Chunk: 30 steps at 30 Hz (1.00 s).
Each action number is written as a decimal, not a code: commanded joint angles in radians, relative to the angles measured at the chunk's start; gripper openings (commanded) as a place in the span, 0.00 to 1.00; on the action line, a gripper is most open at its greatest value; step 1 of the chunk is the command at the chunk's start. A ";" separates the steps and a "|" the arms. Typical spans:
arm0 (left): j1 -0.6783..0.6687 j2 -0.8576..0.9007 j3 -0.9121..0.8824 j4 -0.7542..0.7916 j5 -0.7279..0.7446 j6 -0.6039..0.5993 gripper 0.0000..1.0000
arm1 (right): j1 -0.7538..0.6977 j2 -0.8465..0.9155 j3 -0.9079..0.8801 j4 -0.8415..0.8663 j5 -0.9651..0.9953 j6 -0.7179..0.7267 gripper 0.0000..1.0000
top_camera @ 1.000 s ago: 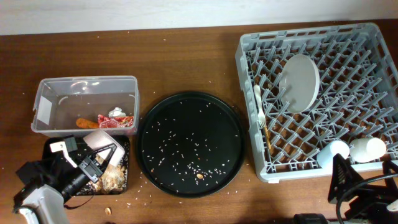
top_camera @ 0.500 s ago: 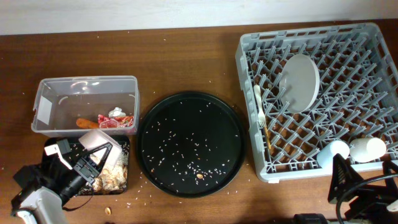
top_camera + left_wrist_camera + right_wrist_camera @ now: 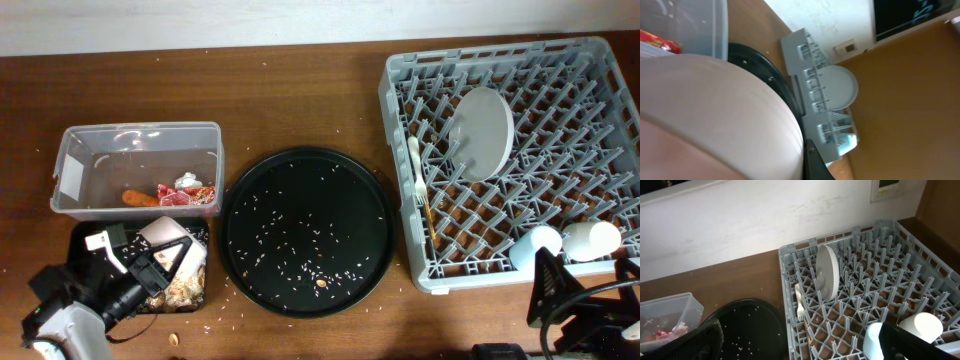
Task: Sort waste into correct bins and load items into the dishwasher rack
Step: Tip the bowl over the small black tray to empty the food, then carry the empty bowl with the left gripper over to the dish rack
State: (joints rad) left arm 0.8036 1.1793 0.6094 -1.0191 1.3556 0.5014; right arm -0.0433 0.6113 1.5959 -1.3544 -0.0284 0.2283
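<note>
My left tool [image 3: 168, 256] is clamped on the white bowl [image 3: 158, 230], which is tipped off level over the shallow black tray [image 3: 80, 232]. The bowl's rounded outside fills the left wrist view, so I cannot tell which way its mouth faces. The crumbly food scraps [image 3: 185, 290] lie in the tray just beside the fingers.

Beyond the tray, the clear tub [image 3: 70, 150] holds the orange stick [image 3: 138, 197], its long axis roughly left-right. The red wrapper [image 3: 185, 195] and white tissue [image 3: 187, 181] are bunched at the tub's right end. The round black tray [image 3: 300, 190], speckled with rice, sits mid-desk.

In the dishwasher rack [image 3: 395, 80], the plate [image 3: 480, 120] stands on edge between pegs. The fork [image 3: 413, 165] and chopstick [image 3: 428, 215] lie along the rack's left side, end to end, both running front to back. The light-blue cup [image 3: 535, 243] and white cup [image 3: 590, 238] are in the rack's near right corner, close beside each other.

My right tool [image 3: 800, 347] hangs just outside that corner with its fingers spread wide and nothing between them.

Against half a second ago, the left arm has hardly moved. The bowl has come slightly nearer the scraps. Everything else is unmoved.
</note>
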 commanded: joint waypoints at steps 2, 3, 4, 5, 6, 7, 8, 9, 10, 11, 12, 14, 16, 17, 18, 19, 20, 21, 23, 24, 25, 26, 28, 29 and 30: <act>0.005 -0.018 0.014 0.166 -0.018 -0.269 0.00 | -0.003 0.002 0.001 0.003 -0.002 -0.004 0.99; -0.004 -0.020 0.014 0.192 0.118 -0.203 0.00 | -0.003 0.002 0.001 0.003 -0.002 -0.003 0.99; -0.009 -0.020 0.015 0.267 0.071 -0.211 0.00 | -0.003 0.002 0.001 0.003 -0.002 -0.003 0.99; -0.009 -0.019 0.015 0.265 0.075 -0.336 0.00 | -0.003 0.002 0.001 0.003 -0.002 -0.003 0.99; -0.035 -0.025 0.015 0.216 0.189 -0.314 0.00 | -0.003 0.002 0.001 0.003 -0.002 -0.003 0.99; -0.069 -0.040 0.015 0.212 0.201 -0.311 0.00 | -0.003 0.002 0.001 0.003 -0.002 -0.003 0.99; -0.097 -0.055 0.016 0.212 0.202 -0.327 0.00 | -0.003 0.002 0.001 0.003 -0.002 -0.003 0.99; -0.153 -0.088 0.027 0.212 0.201 -0.349 0.00 | -0.003 0.002 0.001 0.003 -0.002 -0.003 0.99; -0.209 -0.125 0.045 0.218 0.188 -0.352 0.00 | -0.003 0.002 0.001 0.003 -0.002 -0.003 0.99; -0.259 -0.159 0.073 0.219 0.134 -0.359 0.00 | -0.003 0.002 0.001 0.003 -0.002 -0.003 0.99; -0.312 -0.188 0.111 0.220 0.037 -0.361 0.00 | -0.003 0.002 0.001 0.003 -0.002 -0.003 0.99; -0.397 -0.218 0.174 0.248 -0.071 -0.422 0.00 | -0.003 0.002 0.001 0.003 -0.002 -0.004 0.99; -0.441 -0.220 0.193 0.319 -0.108 -0.528 0.00 | -0.003 0.002 0.001 0.003 -0.002 -0.003 0.99; -0.447 -0.220 0.193 0.357 -0.111 -0.590 0.00 | -0.003 0.002 0.001 0.003 -0.002 -0.004 0.99; -0.465 -0.220 0.193 0.415 -0.110 -0.647 0.00 | -0.003 0.002 0.001 0.003 -0.002 -0.003 0.99; -0.508 -0.220 0.193 0.500 -0.110 -0.700 0.00 | -0.003 0.002 0.001 0.003 -0.002 -0.003 0.99; -0.553 -0.219 0.193 0.584 -0.114 -0.733 0.00 | -0.003 0.002 0.001 0.003 -0.002 -0.003 0.99; -0.621 -0.216 0.193 0.684 -0.150 -0.768 0.00 | -0.003 0.002 0.001 0.003 -0.002 -0.003 0.99; -0.729 -0.193 0.193 0.837 -0.269 -0.880 0.00 | -0.003 0.002 0.001 0.003 -0.002 -0.003 0.99; -0.843 -0.140 0.193 1.008 -0.347 -0.966 0.00 | -0.003 0.002 0.001 0.003 -0.002 -0.003 0.99; -0.909 -0.094 0.193 1.117 -0.393 -1.020 0.00 | -0.003 0.002 0.001 0.003 -0.002 -0.003 0.99; -0.968 -0.038 0.193 1.202 -0.427 -1.061 0.00 | -0.003 0.002 0.001 0.003 -0.002 -0.003 0.99; -1.089 0.136 0.193 1.441 -0.474 -1.164 0.00 | -0.003 0.002 0.001 0.003 -0.002 -0.003 0.99; -1.136 0.223 0.193 1.578 -0.473 -1.203 0.00 | -0.003 0.002 0.001 0.003 -0.002 -0.003 0.99; -1.200 0.352 0.196 1.773 -0.476 -1.267 0.00 | -0.003 0.002 0.001 0.003 -0.002 -0.003 0.99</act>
State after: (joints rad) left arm -0.2928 1.3369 0.8032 0.5179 0.9356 -0.5892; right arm -0.0433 0.6144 1.5955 -1.3563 -0.0280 0.2283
